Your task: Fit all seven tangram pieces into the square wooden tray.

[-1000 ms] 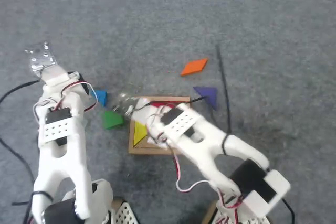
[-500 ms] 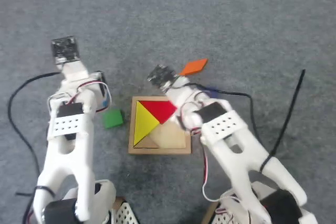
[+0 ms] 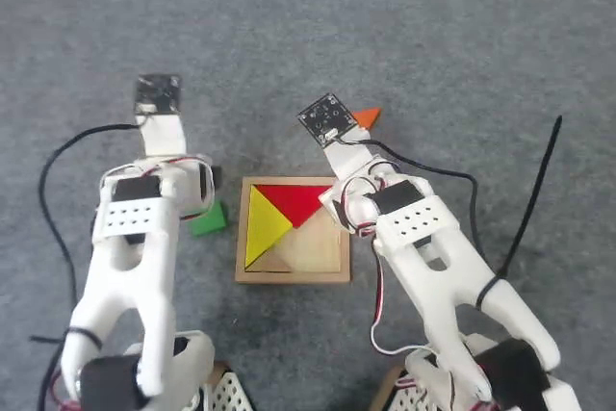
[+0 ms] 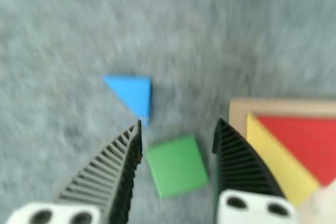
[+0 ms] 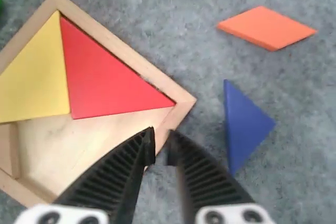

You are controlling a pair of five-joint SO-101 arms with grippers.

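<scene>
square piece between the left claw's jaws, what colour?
Green, clearest in the left wrist view.

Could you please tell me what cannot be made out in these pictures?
High view: the orange parallelogram piece is half covered by the right arm; the green square piece is partly under the left arm.
Left wrist view: the square wooden tray is cut off by the edge.
</scene>
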